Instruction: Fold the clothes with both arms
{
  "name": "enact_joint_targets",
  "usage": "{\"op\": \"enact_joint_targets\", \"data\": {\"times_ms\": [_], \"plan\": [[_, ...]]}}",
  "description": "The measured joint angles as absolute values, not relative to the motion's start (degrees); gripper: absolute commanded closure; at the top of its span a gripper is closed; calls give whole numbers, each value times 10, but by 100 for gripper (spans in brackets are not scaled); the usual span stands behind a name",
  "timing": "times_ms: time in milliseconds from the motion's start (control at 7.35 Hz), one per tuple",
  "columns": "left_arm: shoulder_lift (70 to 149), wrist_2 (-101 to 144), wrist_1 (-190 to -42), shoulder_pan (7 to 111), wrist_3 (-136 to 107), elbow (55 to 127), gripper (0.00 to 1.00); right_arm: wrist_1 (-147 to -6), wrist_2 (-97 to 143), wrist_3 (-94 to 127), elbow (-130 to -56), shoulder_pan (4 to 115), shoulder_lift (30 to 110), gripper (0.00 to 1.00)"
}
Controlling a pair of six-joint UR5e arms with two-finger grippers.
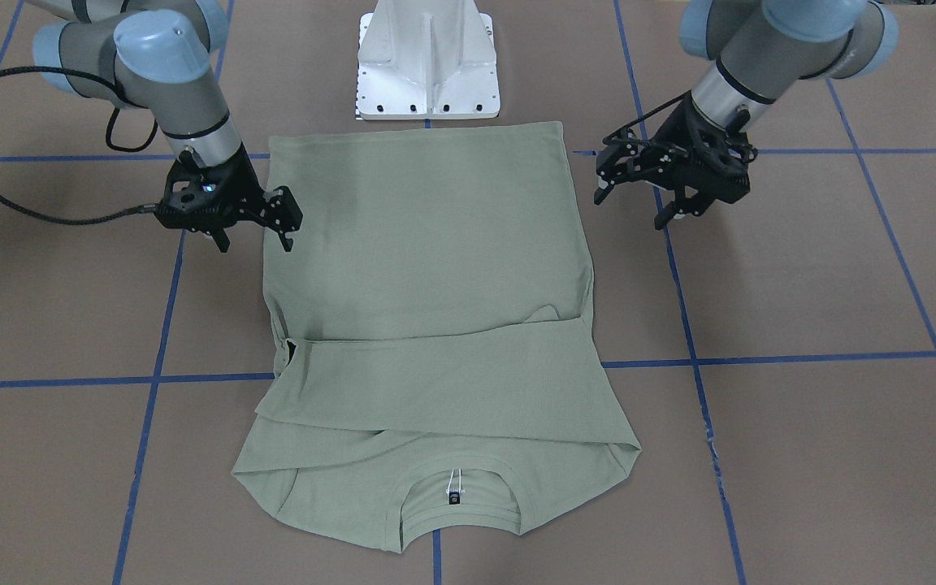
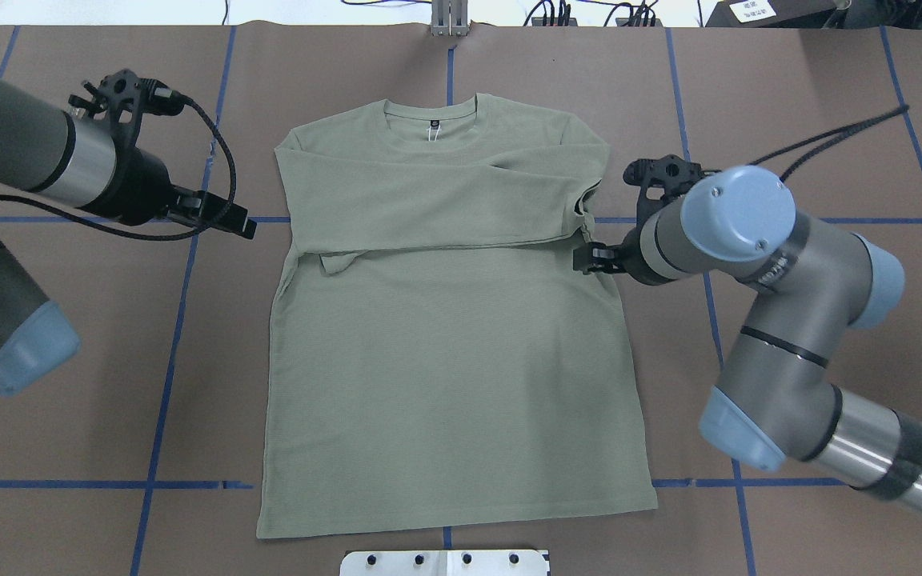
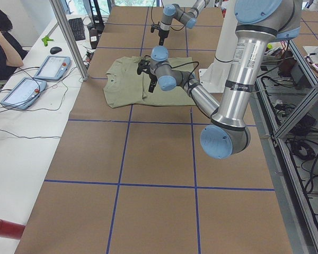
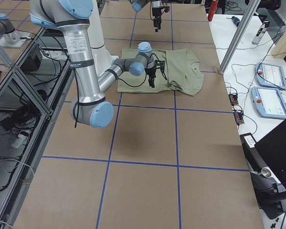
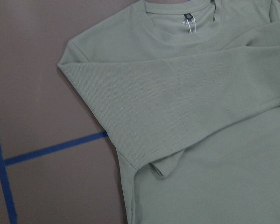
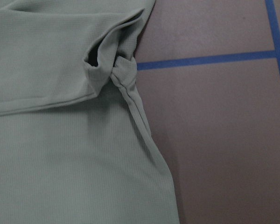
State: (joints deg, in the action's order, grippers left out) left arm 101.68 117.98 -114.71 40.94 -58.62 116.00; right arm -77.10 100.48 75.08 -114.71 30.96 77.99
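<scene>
The sage-green shirt [image 1: 435, 244] [image 2: 453, 336] lies flat on the brown table. Both sleeves are folded across its chest, and its neck label [image 2: 434, 125] [image 5: 188, 18] points away from the robot. My left gripper [image 1: 630, 211] [image 2: 241, 224] hovers open and empty just off the shirt's side, level with the folded sleeve. On the opposite side my right gripper [image 1: 255, 244] [image 2: 589, 260] is open and empty at the shirt's edge, by the bunched armpit fold [image 6: 102, 70]. The left wrist view shows the folded sleeve [image 5: 177, 107] and collar.
The white pedestal base [image 1: 427, 65] stands just behind the shirt's hem. Blue tape lines [image 2: 181, 336] grid the brown table. A side bench with teach pendants [image 3: 47, 66] and a seated person [image 3: 0, 37] runs along the far side of the table.
</scene>
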Motion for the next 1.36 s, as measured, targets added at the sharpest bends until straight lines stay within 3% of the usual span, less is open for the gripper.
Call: {"op": "enact_joint_targets", "data": {"times_ms": [272,544,952,1360], "plan": [[963,1098,-1216,305,-729,1194,0,-693,992,834,-1211,259,872,0],[918,992,-1263,182,-850,1200,0,-594,915,917,-1224,178,953,0],[897,909,-1268,69,-939,1193,6,-572,841,960,-1226,115,971,0],[897,894,-1266,49,-952,1167,6,-571,836,962,-1226,111,972,0]]}}
